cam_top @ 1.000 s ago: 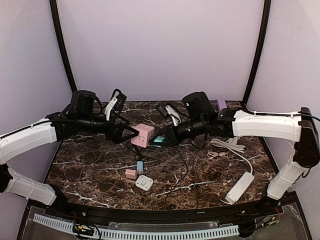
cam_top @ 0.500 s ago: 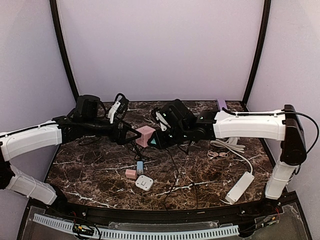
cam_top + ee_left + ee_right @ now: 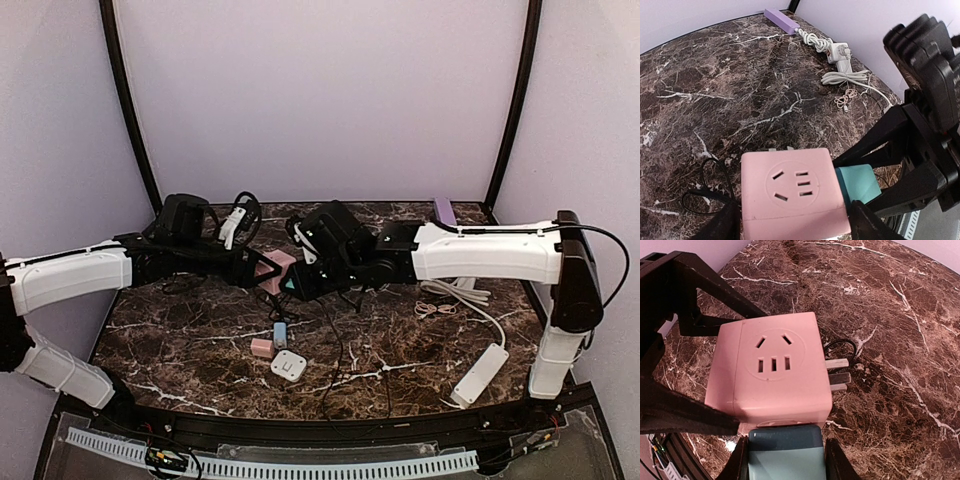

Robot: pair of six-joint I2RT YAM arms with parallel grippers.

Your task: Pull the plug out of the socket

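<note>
The pink cube socket (image 3: 277, 266) is held well above the marble table, between both arms. My left gripper (image 3: 262, 271) has its black fingers (image 3: 725, 226) around the cube's two sides and is still closing on the socket (image 3: 792, 192). A teal plug (image 3: 291, 285) sits in the socket's face toward the right arm. My right gripper (image 3: 297, 284) is shut on that plug (image 3: 785, 452), which is still pressed flush against the socket (image 3: 772, 367). Metal prongs (image 3: 838, 374) stick out of another face of the cube.
On the marble table (image 3: 180, 330) lie a small flat pink block (image 3: 261, 347), a white square adapter (image 3: 288, 365) and a small blue piece (image 3: 280, 333). A white power strip (image 3: 480, 372), coiled white cable (image 3: 455, 290) and purple block (image 3: 443, 208) are on the right. Black cable trails under the socket.
My left jaws have partly closed from wide open around the socket's sides. The right arm has swung left, carrying the plug and socket a little toward the left arm.
</note>
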